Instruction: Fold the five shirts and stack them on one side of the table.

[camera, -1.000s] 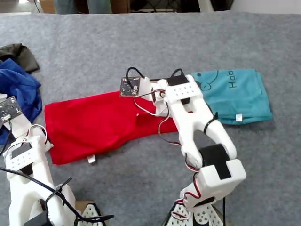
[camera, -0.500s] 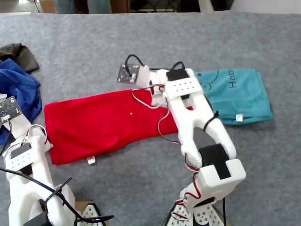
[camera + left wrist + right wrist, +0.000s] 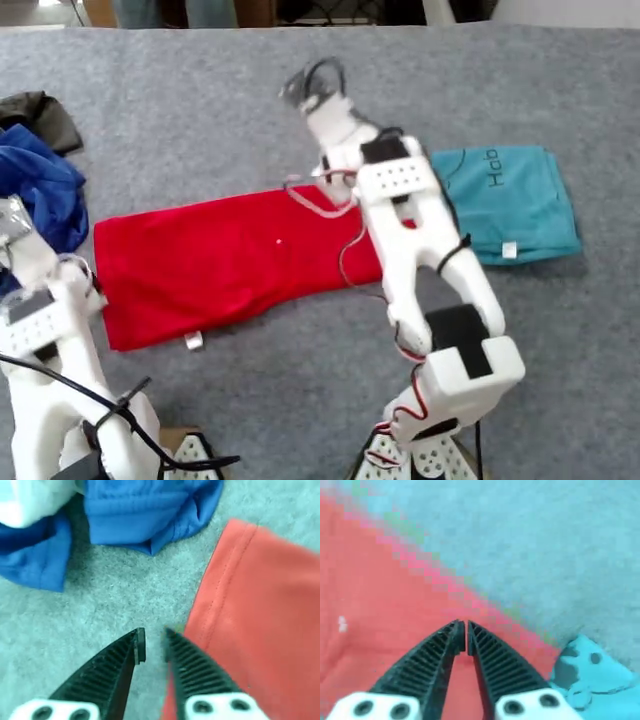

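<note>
The surface (image 3: 200,90) is covered with a grey, felt-like fabric with a fine speckled nap, and it spans the high view from side to side. Its far edge runs as a straight line along the top. Beyond that edge a tan box (image 3: 100,12) stands at the left, a dark frame (image 3: 330,10) nearer the middle, and a pale panel (image 3: 560,10) at the right, all cut off by the view's border. At the near edge a small tan patch (image 3: 176,436) lies on the grey fabric, partly hidden.
</note>
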